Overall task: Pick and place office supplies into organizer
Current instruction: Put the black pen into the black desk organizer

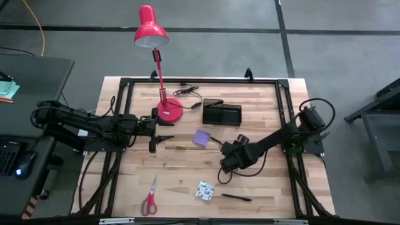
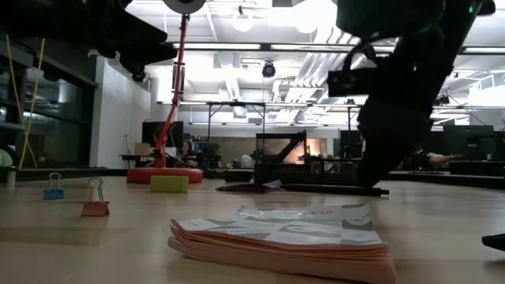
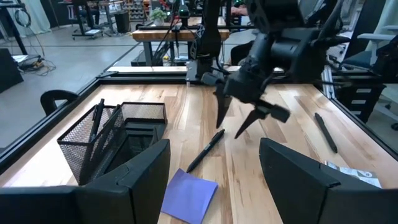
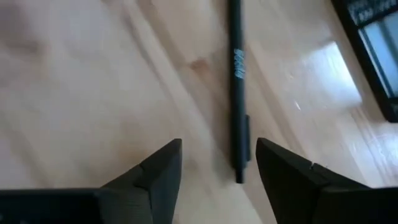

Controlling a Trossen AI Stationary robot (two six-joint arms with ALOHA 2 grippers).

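A thin black pen [image 4: 237,93] lies flat on the wooden table, just right of the purple notepad [image 1: 201,137]. My right gripper [image 4: 217,163] hangs open right above it, slanting down; its fingers stand on either side of the pen's end [image 3: 219,133] and touch nothing. The same gripper [image 3: 235,121] shows in the left wrist view. The black mesh organizer [image 1: 222,114] stands at the far middle with one pen leaning in it. My left gripper [image 1: 164,130] waits open beside the lamp base. Also on the table are red-handled scissors [image 1: 150,199], a patterned packet [image 1: 205,190], a second pen [image 1: 236,197] and a yellow piece [image 1: 181,147].
The red desk lamp [image 1: 164,94] stands on its round base [image 1: 170,111] left of the organizer. Two binder clips [image 2: 95,203] stand on the table in the low view. A black frame [image 1: 200,81] runs round the tabletop.
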